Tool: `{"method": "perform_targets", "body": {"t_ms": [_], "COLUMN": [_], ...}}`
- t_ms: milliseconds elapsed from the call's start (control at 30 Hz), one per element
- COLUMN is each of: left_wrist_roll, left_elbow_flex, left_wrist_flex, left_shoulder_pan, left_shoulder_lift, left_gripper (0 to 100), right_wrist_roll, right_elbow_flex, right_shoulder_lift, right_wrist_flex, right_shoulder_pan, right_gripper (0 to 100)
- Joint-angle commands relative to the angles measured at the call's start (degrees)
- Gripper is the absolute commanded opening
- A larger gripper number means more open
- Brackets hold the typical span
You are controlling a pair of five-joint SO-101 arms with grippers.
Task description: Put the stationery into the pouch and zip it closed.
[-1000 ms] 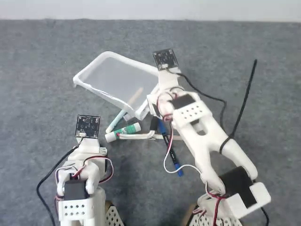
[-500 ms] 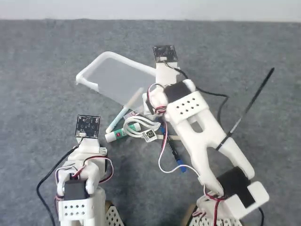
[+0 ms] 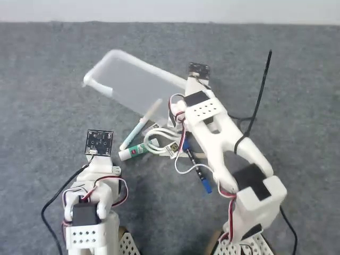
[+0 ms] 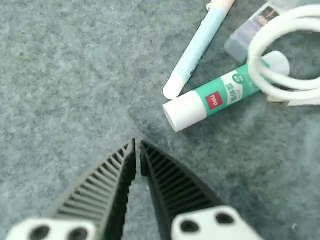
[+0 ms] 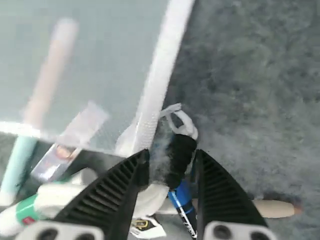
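Light, floppy, slick-looking pouch [image 3: 127, 79] at upper centre: right gripper [image 5: 170, 159] seems part open at its stiffer zip-edge corner, left gripper [image 4: 138, 150] pressed together, empty.

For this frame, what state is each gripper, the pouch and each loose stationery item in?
left gripper: shut, empty, above the carpet.
right gripper: part open at the pouch's corner.
pouch: looks unzipped.
light blue pen: lying flat, one end under or in the pouch; cannot tell which.
glue stick: capped, lying outside the pouch.
blue pen: lying outside the pouch, partly beneath the right arm.
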Motion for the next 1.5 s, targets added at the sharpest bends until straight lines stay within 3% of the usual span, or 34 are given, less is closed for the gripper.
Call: {"method": "perform_targets", "body": {"t_ms": [0, 400, 567, 733, 1467], "left_wrist_roll": [0.4, 0.4, 0.4, 0.4, 0.4], "left_elbow_flex": [-1.2, -1.2, -1.2, -1.2, -1.2], "left_wrist_flex": [0.3, 0.3, 0.3, 0.3, 0.3], "left_shoulder_pan": [-0.2, -0.2, -0.2, -0.2, -0.2], "left_shoulder_lift": [-1.3, -1.3, -1.3, -1.3, -1.3], "left_gripper": [1, 1, 1, 1, 1], "right_wrist_roll": [-0.7, -0.7, -0.2, 0.0, 16.3], "right_elbow_flex": [-2.5, -2.5, -3.0, -3.0, 2.2], "right_shoulder_lift": [0.4, 5.1, 4.4, 1.4, -18.6], "right_wrist_flex": [-1.3, -0.8, -0.7, 1.5, 9.0], "right_shoulder_pan": [0.4, 0.3, 0.7, 0.7, -7.3], "right_gripper": [14.5, 14.3, 0.1, 0.5, 0.6]}}
